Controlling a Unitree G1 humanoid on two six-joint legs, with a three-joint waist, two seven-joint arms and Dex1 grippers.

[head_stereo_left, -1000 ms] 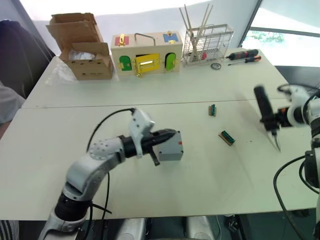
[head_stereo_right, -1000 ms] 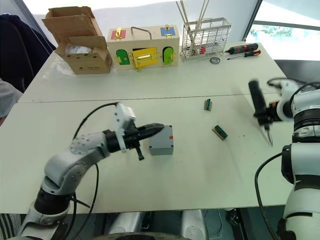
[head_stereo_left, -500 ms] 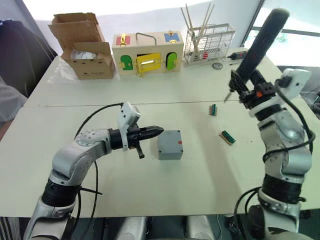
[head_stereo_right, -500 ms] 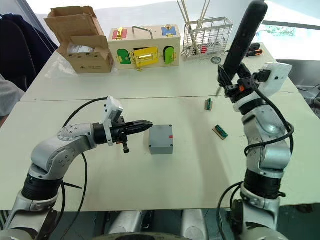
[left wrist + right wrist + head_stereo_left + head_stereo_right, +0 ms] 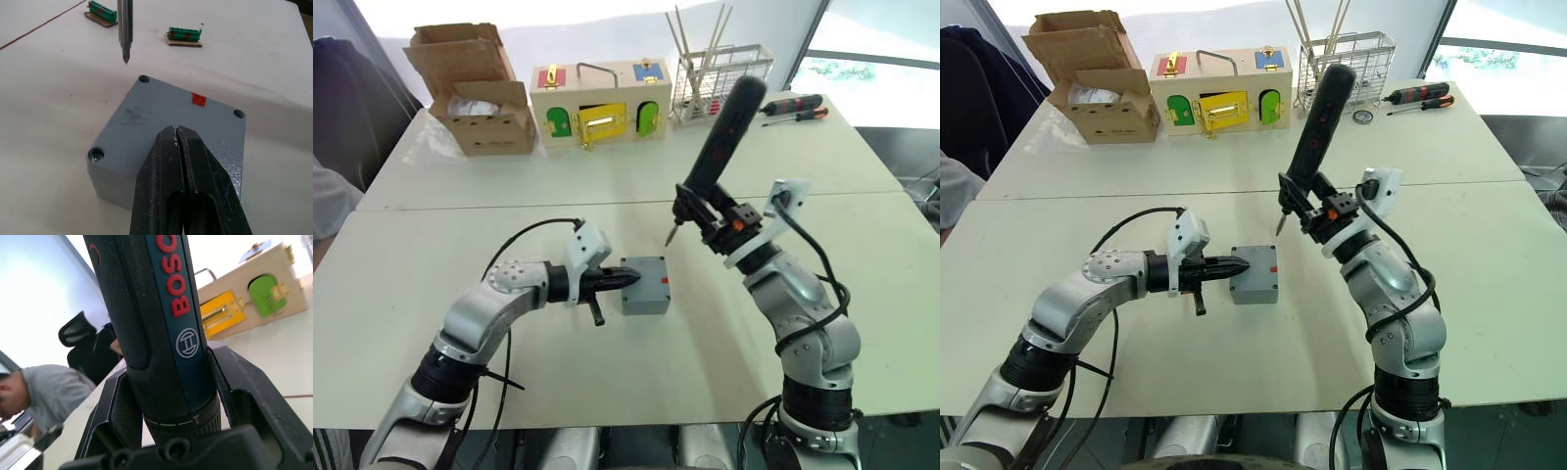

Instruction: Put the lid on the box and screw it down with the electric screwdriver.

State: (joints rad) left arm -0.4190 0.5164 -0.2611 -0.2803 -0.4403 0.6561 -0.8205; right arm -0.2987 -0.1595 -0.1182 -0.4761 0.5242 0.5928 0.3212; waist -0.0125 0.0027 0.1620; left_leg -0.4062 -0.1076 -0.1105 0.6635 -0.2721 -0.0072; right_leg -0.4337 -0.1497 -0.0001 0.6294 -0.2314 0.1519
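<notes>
Your box (image 5: 644, 285) sits mid-table (image 5: 460, 392) w/ the lid (image 5: 171, 110) already on it, red mark facing the R arm's side. Two small green connector blocks (image 5: 184, 35) lie on the table beyond the box, well apart from it. Along the far edge: brown cardboard box (image 5: 475, 93), wooden box w/ coloured doors (image 5: 599, 101), wire rack (image 5: 720, 83) and two red-and-black hand screwdrivers (image 5: 790, 106). None of these stand between the tool and the box.

L end effector (image 5: 628, 279) is closed, empty, its tip at the top of the lid, near the middle. R end effector (image 5: 171, 396) grips the electric screwdriver (image 5: 715, 147), fingers clamped round its body; the tool is tilted, bit pointing down, hanging just above and beside the lid's far corner hole, not touching.

Vs 0.5 s ago: R arm has swung inward, so the bit is now over the box rather than off to the R. L end effector has closed the gap to the box. The box hasn't shifted.
</notes>
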